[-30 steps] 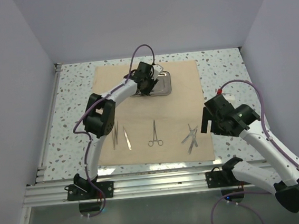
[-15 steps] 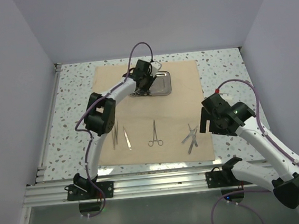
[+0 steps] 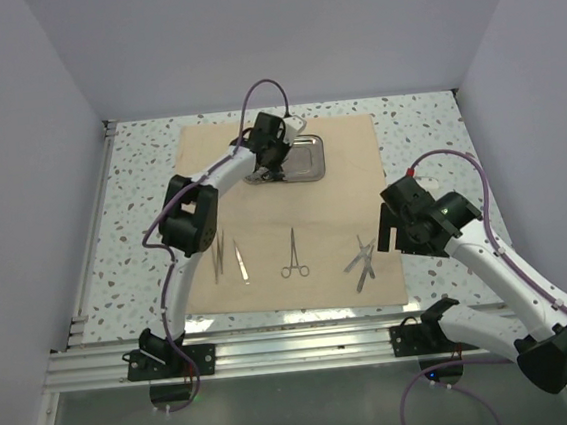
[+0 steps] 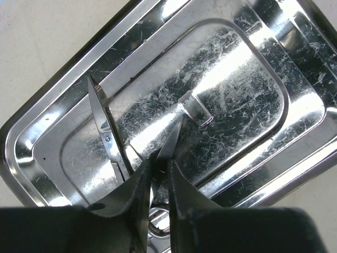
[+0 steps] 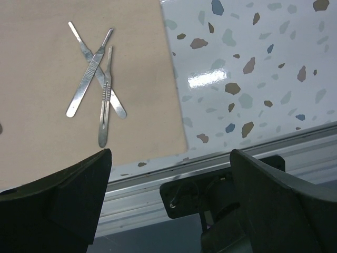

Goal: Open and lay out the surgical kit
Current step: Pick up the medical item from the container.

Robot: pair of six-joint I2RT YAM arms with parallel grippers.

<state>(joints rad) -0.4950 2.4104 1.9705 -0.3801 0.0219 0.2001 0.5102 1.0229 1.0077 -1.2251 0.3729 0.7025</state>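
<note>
You have bright, even overhead light and soft shadows. Glare streaks the steel tray (image 4: 247, 68) and spots the table (image 5: 208, 79) near its front edge. The near fingers (image 4: 138, 205) look soft.

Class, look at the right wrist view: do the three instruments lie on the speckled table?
No, the instruments lie on the cloth.

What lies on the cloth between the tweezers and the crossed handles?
One ring-handled forceps, lying apart from the tweezers and the crossed handles on the cloth; the top view shows it.
</note>
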